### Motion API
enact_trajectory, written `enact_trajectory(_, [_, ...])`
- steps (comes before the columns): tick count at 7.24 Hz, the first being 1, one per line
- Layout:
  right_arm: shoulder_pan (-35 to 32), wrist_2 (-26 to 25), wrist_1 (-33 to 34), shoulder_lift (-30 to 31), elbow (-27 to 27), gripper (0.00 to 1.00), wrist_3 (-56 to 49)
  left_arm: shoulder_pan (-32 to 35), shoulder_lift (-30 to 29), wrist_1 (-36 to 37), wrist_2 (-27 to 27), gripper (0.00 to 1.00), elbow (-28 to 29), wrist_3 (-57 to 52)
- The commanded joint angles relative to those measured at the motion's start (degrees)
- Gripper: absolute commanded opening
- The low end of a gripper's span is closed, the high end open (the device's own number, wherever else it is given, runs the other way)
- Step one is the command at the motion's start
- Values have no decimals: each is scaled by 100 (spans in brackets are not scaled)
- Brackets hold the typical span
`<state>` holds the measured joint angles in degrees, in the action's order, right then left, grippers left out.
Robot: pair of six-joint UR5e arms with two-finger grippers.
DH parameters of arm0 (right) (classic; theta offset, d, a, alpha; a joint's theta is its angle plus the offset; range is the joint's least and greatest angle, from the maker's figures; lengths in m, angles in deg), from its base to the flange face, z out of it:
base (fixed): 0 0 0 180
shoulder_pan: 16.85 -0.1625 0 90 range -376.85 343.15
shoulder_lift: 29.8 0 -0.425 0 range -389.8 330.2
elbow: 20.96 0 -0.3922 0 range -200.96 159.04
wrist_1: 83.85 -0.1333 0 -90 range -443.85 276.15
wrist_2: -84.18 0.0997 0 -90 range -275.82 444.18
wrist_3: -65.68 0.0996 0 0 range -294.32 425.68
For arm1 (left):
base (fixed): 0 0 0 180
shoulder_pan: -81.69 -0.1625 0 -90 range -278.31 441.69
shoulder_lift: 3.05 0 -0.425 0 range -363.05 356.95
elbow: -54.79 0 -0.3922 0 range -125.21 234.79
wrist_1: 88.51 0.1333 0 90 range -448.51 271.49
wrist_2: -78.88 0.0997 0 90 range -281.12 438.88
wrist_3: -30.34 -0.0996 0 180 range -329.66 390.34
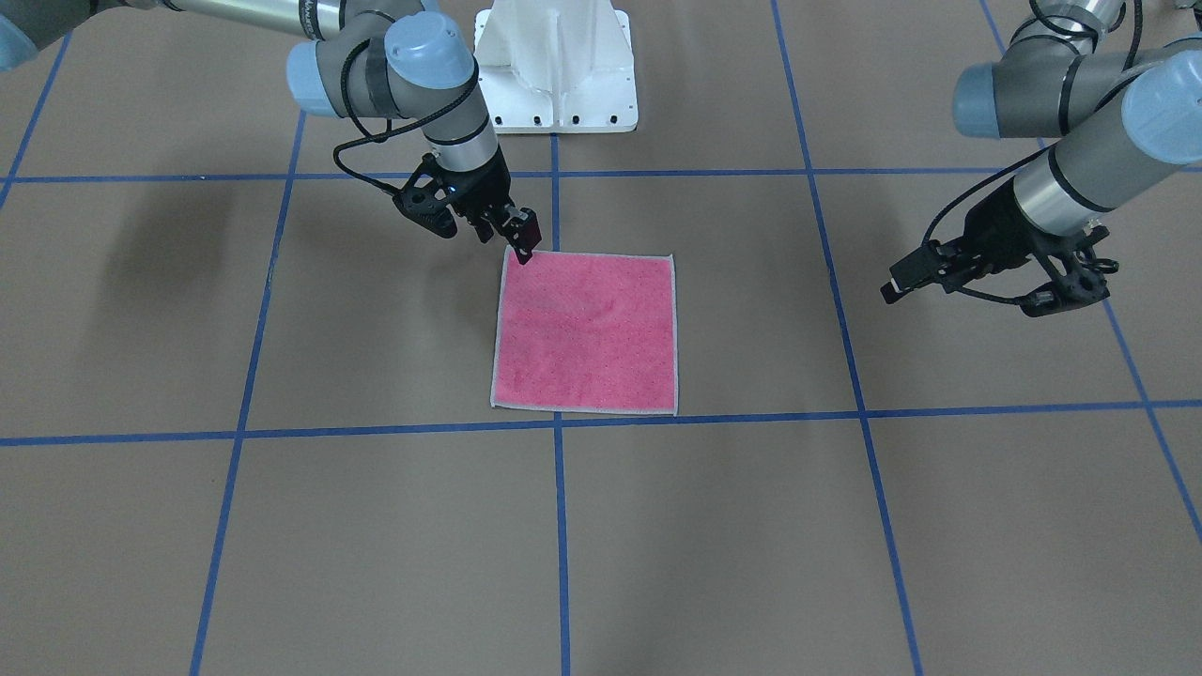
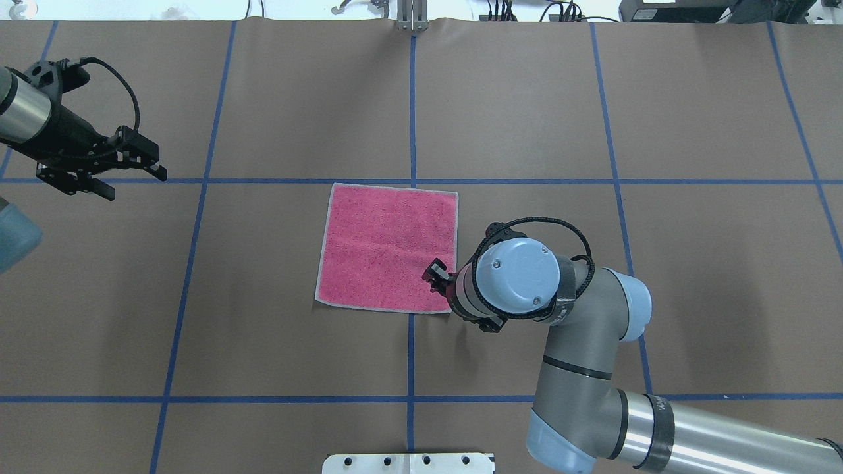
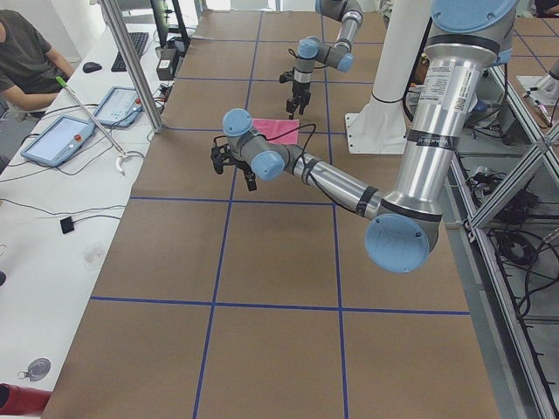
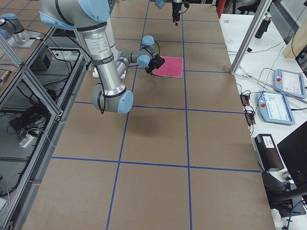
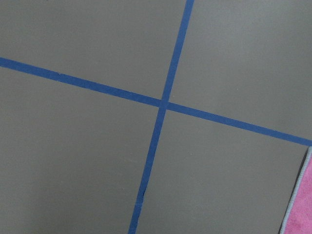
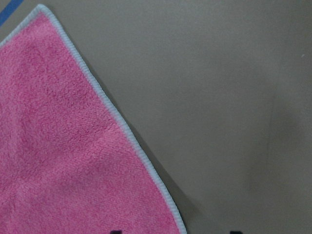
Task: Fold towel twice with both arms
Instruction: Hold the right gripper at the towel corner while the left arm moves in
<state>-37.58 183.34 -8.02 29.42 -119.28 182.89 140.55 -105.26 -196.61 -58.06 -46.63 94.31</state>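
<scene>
Broadly, the brown paper-covered desk (image 2: 691, 263) with its blue tape grid carries one cloth. Two silver-grey tubular arms work over it, the left arm (image 2: 23, 108) and the right arm (image 2: 579, 368), and we count one white pedestal base (image 1: 554, 75).

The small square pink terry towel (image 2: 385, 243) lies flat and unfolded at the desk's centre in the overhead view, pink face up. We judge it light, soft and limp. It should drape and sag when lifted, and one pinched corner would probably drag the rest along unevenly. The best hold looks to be at two neighbouring corners on the light grey hem (image 6: 122, 124), where the cloth is firmer.

We count two black end effectors. The right end effector (image 1: 524, 249) sits at the towel's 5 o'clock corner as seen from overhead, fingers apart and pinching nothing yet. The left end effector (image 2: 138, 185) hangs at about 10 o'clock from the towel, well apart, with its fingers spread and empty.
</scene>
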Motion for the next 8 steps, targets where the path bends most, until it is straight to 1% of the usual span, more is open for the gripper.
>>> enact_trajectory(1, [25,16,2,-200,243,69,144,-6,-1,0,0,100,0,1])
enact_trajectory(3, [25,33,37,-130,217,66,126,-6,8,0,0,100,9,10])
enact_trajectory(4, [25,33,46,-121,199,62,126,-40,8,-9,0,100,44,2])
enact_trajectory(5, [16,16,63,-104,173,49,135,-67,8,-9,61,100,44,10])
enact_trajectory(6, [16,16,63,-112,147,47,135,-102,8,-9,71,100,53,36])
enact_trajectory(8, [16,16,64,-86,103,47,135,-111,8,-18,71,100,61,98])
